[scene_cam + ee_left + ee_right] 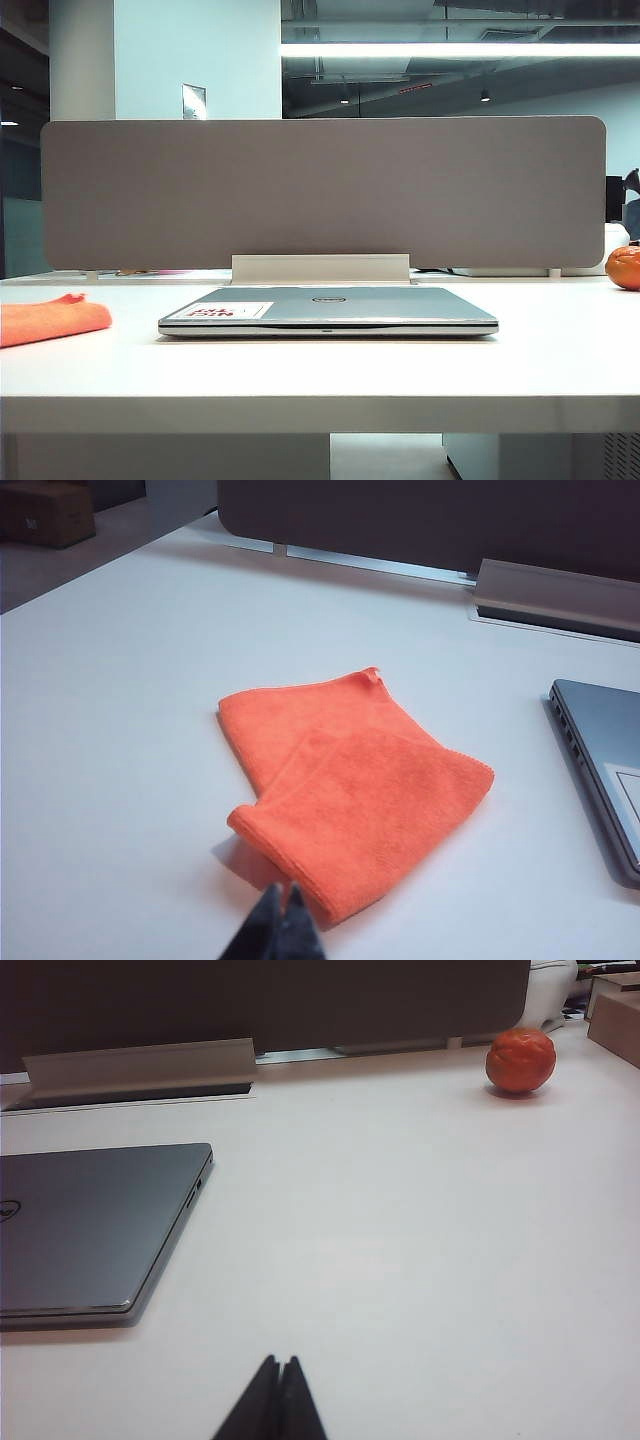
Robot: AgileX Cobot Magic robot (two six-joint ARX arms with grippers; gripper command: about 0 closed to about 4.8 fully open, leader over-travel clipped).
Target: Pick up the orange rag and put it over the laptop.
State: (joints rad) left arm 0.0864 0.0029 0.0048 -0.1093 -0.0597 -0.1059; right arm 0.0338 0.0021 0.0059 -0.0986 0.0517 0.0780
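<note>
While both arms sat withdrawn from the surface (320, 370), nothing of the task had begun.

Item: left jaws (283, 912), tips pressed together, holding nothing; seen only in the left wrist view, out of the exterior view.

Item: right jaws (279, 1390), tips likewise together and empty; seen only in the right wrist view.

Item: orange rag (350, 790), soft cloth, loosely folded with one flap doubled over; it lay flat just ahead of the left jaws, its near corner almost under their tips, not touched.

Item: laptop (328, 311), lid closed, flat on the surface; beyond the rag and to one side as the left jaws faced it, well apart from the rag; ahead of the right jaws and off to the other side.

Item: orange ball (520, 1059), far ahead of the right jaws, near the divider panel (320, 190); not the task's thing.

Containers: none present; nothing held inside anything.

Risks, as judged: jaws closed on arrival would push the rag instead of gripping it; a pinch on the top flap alone might let the fold drop open and drag; a release short of centre would leave the lid partly bare; colour might draw a reach to the ball
</note>
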